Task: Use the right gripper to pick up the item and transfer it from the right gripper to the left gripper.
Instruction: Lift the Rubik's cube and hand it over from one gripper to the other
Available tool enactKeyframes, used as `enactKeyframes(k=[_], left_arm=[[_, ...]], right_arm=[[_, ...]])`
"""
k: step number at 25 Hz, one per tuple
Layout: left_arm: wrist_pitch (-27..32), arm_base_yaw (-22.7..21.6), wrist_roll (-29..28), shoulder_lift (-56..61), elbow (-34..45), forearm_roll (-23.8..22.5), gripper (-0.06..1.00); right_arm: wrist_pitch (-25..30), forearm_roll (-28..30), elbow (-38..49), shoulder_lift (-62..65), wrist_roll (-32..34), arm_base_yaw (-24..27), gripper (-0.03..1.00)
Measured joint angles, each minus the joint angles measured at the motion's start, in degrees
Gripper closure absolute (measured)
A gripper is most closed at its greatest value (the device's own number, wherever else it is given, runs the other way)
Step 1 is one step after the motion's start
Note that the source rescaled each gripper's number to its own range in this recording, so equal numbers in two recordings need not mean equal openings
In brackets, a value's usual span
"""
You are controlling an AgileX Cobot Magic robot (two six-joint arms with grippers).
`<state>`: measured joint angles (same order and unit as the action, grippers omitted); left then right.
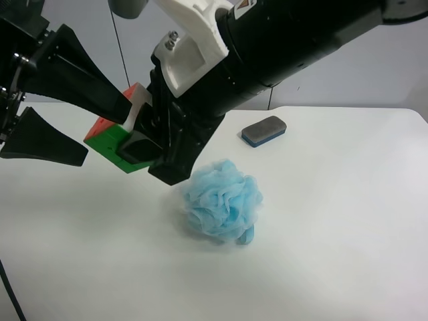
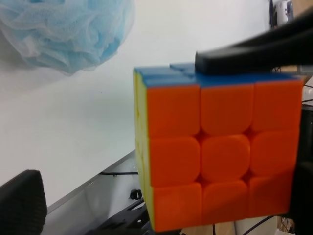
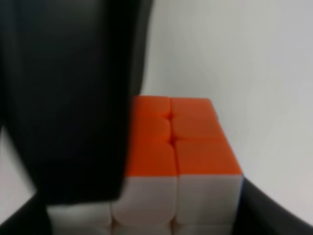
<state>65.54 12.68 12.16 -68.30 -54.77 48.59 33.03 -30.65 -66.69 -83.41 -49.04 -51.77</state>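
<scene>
The item [image 1: 107, 138], a small puzzle cube with green, red and white faces showing, hangs above the table at the left of the exterior high view. My right gripper [image 1: 134, 134], on the bulky black arm with the white bracket, is shut on it. The right wrist view shows the cube's orange and white faces [image 3: 190, 147] beside one black finger [image 3: 73, 98]. My left gripper [image 1: 105, 132] stands open with one finger on each side of the cube. In the left wrist view the orange face [image 2: 220, 152] fills much of the right half of the frame, with one finger [image 2: 254, 54] close over its blue side.
A fluffy light-blue bath sponge [image 1: 222, 200] lies on the white table [image 1: 334, 234] just below the right arm, and shows again [image 2: 63, 29] in the left wrist view. A grey-and-blue eraser [image 1: 264, 130] lies farther back.
</scene>
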Motion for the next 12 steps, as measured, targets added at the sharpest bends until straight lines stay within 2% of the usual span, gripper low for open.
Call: enactKeyframes(k=[12], left_arm=[[-5.15, 0.05, 0.16, 0.0, 0.0, 0.57, -0.05]], right_arm=[[-0.87, -1.72, 0.0, -0.04, 0.0, 0.0, 0.96]])
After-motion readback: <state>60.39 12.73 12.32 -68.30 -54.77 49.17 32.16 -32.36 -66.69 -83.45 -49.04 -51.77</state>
